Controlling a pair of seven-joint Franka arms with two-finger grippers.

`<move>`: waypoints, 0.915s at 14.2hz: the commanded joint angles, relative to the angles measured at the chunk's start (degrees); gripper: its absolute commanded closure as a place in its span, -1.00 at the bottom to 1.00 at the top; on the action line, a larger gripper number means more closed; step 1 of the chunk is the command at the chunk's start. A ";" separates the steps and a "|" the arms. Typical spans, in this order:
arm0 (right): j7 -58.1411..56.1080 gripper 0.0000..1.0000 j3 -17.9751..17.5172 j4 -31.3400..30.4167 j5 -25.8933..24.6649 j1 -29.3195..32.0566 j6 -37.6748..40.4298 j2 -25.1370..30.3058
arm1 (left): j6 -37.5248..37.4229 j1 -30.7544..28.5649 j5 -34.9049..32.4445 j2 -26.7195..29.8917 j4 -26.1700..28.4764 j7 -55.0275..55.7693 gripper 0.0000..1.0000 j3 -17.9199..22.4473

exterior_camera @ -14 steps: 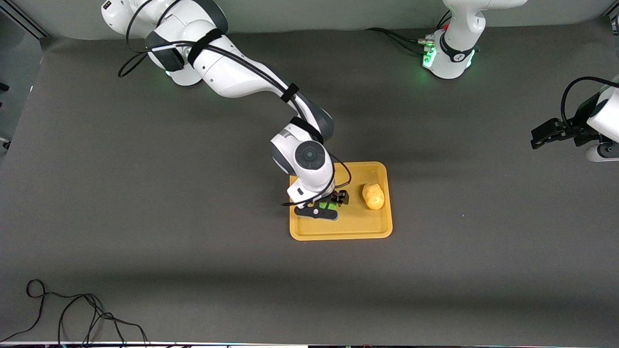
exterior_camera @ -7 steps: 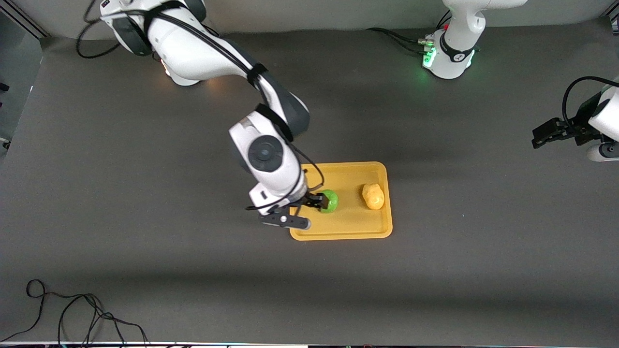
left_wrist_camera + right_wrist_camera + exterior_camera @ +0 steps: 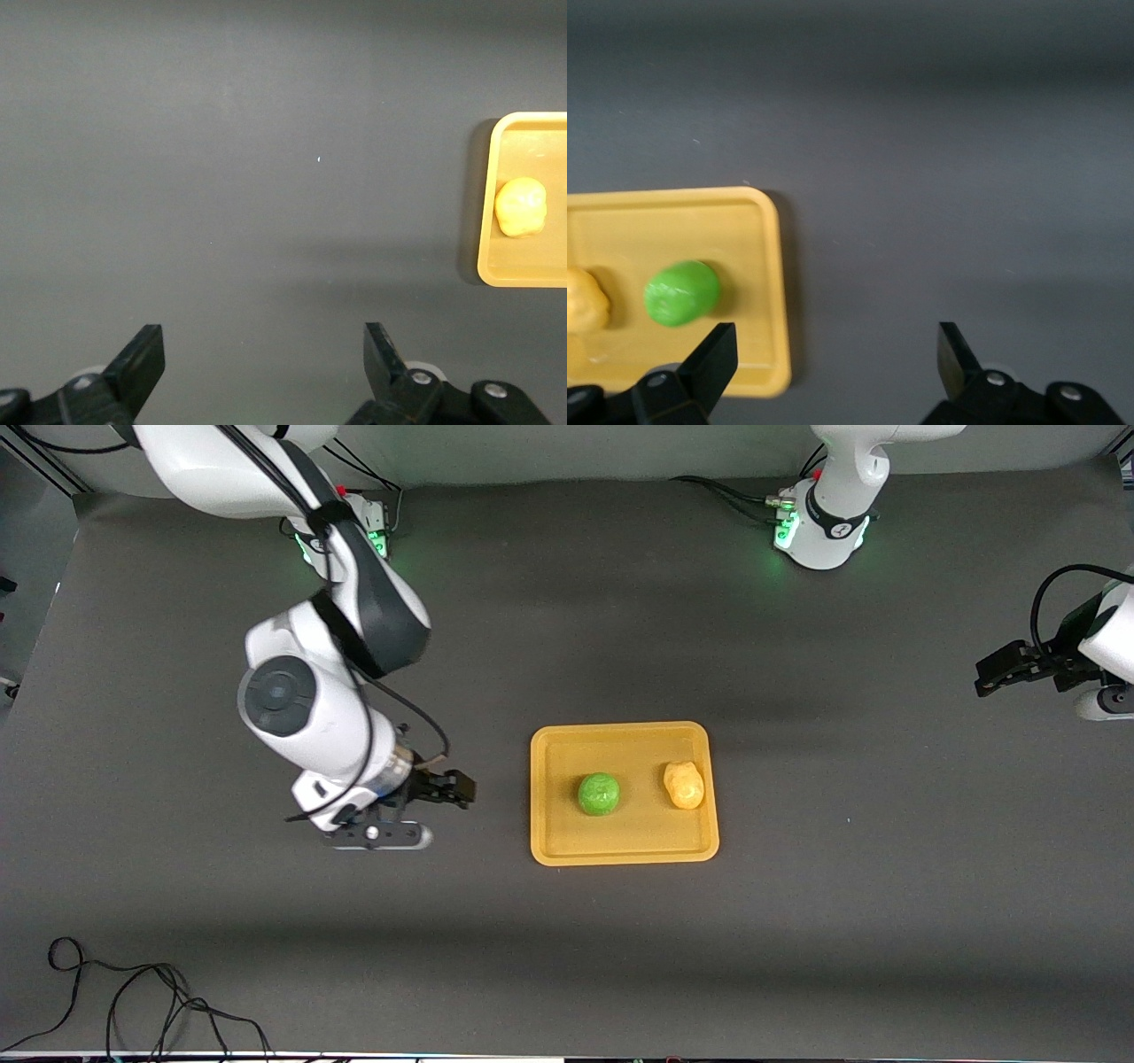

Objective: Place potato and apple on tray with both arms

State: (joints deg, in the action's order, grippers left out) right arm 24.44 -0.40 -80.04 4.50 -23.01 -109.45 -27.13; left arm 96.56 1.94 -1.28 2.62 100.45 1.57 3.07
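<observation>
The green apple (image 3: 599, 794) and the yellow-orange potato (image 3: 683, 784) lie side by side on the orange-yellow tray (image 3: 622, 847) in the middle of the table. The apple is toward the right arm's end, the potato toward the left arm's end. My right gripper (image 3: 456, 788) is open and empty, up over the bare mat beside the tray. In the right wrist view the apple (image 3: 680, 292) and tray (image 3: 757, 266) show past its fingers (image 3: 719, 352). My left gripper (image 3: 990, 676) is open and empty, waiting at the left arm's end of the table. The left wrist view shows the potato (image 3: 520, 205).
A dark grey mat (image 3: 797, 921) covers the table. A loose black cable (image 3: 133, 992) lies at the mat's edge nearest the front camera, toward the right arm's end. The arm bases (image 3: 819, 531) glow green along the edge farthest from the front camera.
My right gripper has let go of the apple, left it on the tray and drawn back off the tray toward the right arm's end. The left arm has not moved.
</observation>
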 commanded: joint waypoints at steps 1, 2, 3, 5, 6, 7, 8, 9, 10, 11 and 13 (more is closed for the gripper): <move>-3.08 -1.00 0.22 -4.42 0.86 3.57 5.28 6.55 | -1.03 0.44 -0.56 0.89 -0.08 -0.95 -1.00 0.35; -3.17 -1.00 0.49 -4.86 0.42 4.80 6.95 8.39 | -1.11 0.44 -0.56 0.89 -0.08 -0.95 -1.00 0.35; -3.95 -1.00 0.40 -6.51 0.24 7.16 8.10 11.02 | -1.29 0.44 -0.56 0.89 -0.08 -0.95 -1.00 0.27; -6.50 -1.00 0.49 -8.55 0.24 10.34 10.81 14.47 | -1.29 0.61 -0.56 1.15 -0.08 -0.95 -1.00 0.18; -6.60 -1.00 0.49 -8.55 -0.02 11.05 13.01 14.91 | -1.29 0.61 -0.65 1.24 0.01 -0.95 -1.00 0.18; -6.77 -1.00 0.84 -8.81 -0.98 11.58 13.82 15.79 | -1.20 0.53 -0.65 1.24 -0.08 -0.95 -1.00 0.18; -7.90 -1.00 0.84 -9.16 -1.94 12.54 13.91 17.27 | -1.20 0.52 -0.65 1.24 0.01 -0.95 -1.00 0.18; -10.87 -1.00 0.84 -9.25 -2.13 13.85 14.61 18.25 | -1.20 0.52 -0.65 1.24 0.01 -0.95 -1.00 0.18; -14.21 -1.00 0.84 -9.08 -2.13 15.00 16.18 18.95 | -1.12 0.61 -0.65 1.16 0.01 -0.95 -1.00 0.18; -16.33 -1.00 0.75 -9.34 -2.13 16.31 17.24 20.00 | -1.03 0.53 -0.65 1.24 0.19 -0.95 -1.00 0.18; -18.02 -1.00 0.49 -9.34 -2.22 18.60 18.39 22.02 | -0.94 0.61 -0.65 1.24 0.45 -0.95 -1.00 0.18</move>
State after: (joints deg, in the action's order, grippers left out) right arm 9.43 0.57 -87.17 2.96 -6.54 -91.82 -8.76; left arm 96.39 1.94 -1.28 2.88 100.47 1.32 2.93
